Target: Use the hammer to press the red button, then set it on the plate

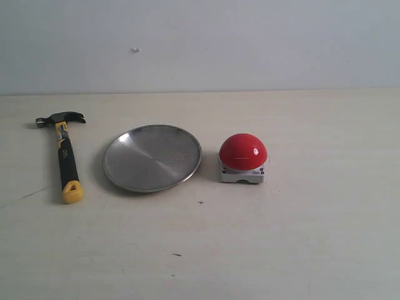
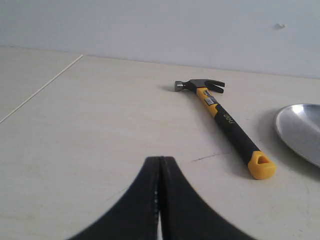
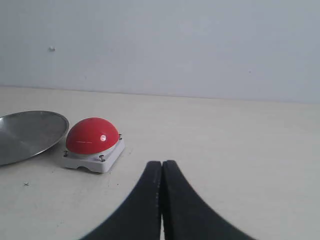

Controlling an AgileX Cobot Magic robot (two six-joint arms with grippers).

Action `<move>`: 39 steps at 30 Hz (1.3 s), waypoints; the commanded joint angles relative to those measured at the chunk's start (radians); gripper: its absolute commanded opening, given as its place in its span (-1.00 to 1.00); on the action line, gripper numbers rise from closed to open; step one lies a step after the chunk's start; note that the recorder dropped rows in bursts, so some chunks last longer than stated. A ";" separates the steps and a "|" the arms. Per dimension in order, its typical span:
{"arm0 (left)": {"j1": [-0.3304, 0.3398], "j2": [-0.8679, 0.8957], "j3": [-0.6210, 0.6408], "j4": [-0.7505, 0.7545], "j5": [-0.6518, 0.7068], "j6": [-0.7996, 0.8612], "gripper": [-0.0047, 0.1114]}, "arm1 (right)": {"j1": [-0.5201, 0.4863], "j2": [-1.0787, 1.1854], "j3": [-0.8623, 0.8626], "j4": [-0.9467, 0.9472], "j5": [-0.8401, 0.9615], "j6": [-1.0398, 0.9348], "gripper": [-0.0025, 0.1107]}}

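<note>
In the exterior view the hammer (image 1: 65,156) lies toward the surface's (image 1: 300,237) left edge, plate (image 1: 152,157) then red button (image 1: 242,152) rightward; the left wrist view shows the left tool (image 2: 160,200) clenched empty, plate cut off; the right wrist view, the right tool (image 3: 161,200) clenched likewise, plate cropped.

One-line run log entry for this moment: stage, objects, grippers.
stage: pre-grasp | plate: empty | hammer: lying ungrasped, left of it in exterior view | red button: right of it | left gripper: shut, empty | right gripper: shut, empty
</note>
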 commanded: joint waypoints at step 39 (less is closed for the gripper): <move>0.001 -0.006 0.000 -0.032 -0.582 -0.239 -0.92 | -0.004 -0.006 0.005 0.001 -0.004 -0.003 -0.96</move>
